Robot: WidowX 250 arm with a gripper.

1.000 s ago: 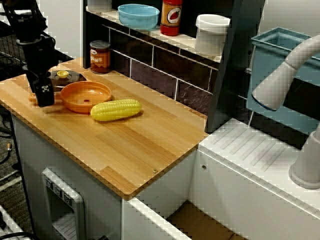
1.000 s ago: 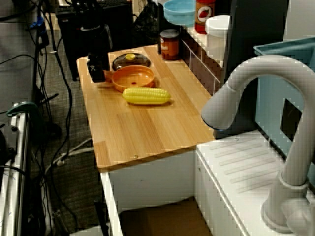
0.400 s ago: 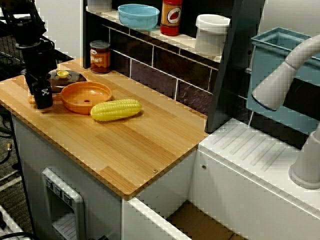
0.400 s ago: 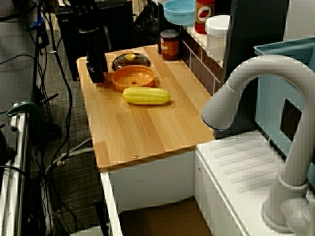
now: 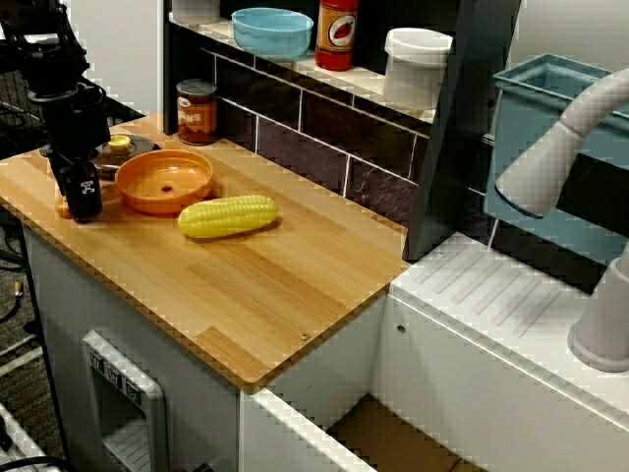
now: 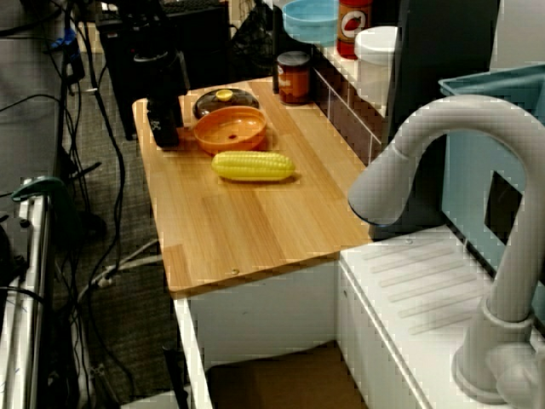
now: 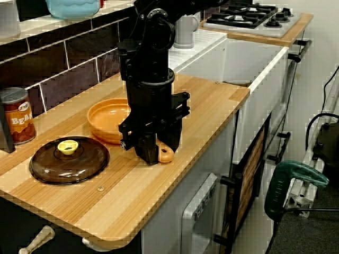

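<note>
**kit_k:** Ok, here's what we've got. The wooden worktop (image 5: 265, 295) fills the lower left of the view facing the tiled wall, and the black arm comes down at the far left edge. In the view from the worktop's end, the hand (image 7: 150, 152) sits about dead centre. It's pinched narrow on the handle (image 7: 166, 155) of the orange pan (image 7: 106, 119), and we can see the handle tip poking out just right of the fingers.

**mo_r:** Agreed, we'd call the grip made. The pan's in the upper left of the wall view, and it's empty. We can't tell from any angle whether its base is resting on the wood or off it.

**kit_k:** Same here. The brown lid (image 7: 69, 159) lies flat at the lower left of the end view, off the pan. The corn (image 5: 228, 215) lies on the wood just beside the pan, to its lower right, so nothing's gone in. The bean can (image 5: 197, 111) stands behind them, by the tiles.
</note>
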